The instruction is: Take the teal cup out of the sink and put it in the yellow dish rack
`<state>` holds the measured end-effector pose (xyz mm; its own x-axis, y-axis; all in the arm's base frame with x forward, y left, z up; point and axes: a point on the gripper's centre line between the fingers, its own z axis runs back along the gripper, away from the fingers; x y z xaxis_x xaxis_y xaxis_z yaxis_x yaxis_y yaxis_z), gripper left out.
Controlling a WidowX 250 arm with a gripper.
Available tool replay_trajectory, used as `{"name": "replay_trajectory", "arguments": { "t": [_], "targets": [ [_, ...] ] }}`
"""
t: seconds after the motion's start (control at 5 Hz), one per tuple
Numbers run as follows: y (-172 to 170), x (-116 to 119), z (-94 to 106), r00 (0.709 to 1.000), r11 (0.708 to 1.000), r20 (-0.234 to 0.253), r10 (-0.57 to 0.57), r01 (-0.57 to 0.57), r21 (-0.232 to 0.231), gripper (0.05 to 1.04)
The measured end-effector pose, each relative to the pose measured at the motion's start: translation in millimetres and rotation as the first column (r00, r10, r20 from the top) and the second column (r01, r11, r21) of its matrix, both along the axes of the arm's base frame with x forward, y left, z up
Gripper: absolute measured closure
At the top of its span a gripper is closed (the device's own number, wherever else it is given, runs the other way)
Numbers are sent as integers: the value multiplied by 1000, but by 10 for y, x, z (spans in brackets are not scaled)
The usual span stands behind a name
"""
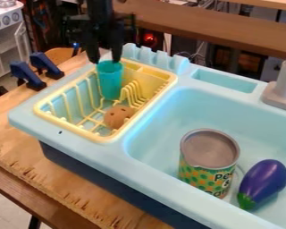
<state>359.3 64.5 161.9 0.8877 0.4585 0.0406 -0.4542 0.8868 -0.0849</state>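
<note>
The black gripper (105, 61) hangs down at the upper left, over the yellow dish rack. Its two fingers are apart, with their tips at the rim of a teal cup (111, 81); whether they touch it I cannot tell. The cup stands roughly upright inside the yellow rack (102, 137). In front of the cup, a brown round toy with dark spots (118, 116) lies on the rack's bottom.
A light blue toy sink (146, 166) holds an open tin can (206, 176) and a purple eggplant (264, 181). The grey faucet (283, 85) rises at the right edge. Dark blue clamps (27, 76) are at the wooden table's (61, 179) left.
</note>
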Motion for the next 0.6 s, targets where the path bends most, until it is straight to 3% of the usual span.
{"name": "replay_trajectory", "arguments": {
  "t": [0.2,0.4,0.6],
  "targets": [
    [-65,-12,18,1000,1000,-11,-14,13,-3,149],
    [-149,-63,262,998,999,38,-41,41,14,76],
    [-333,-55,528,992,991,41,-120,117,70,79]
  ]
}}
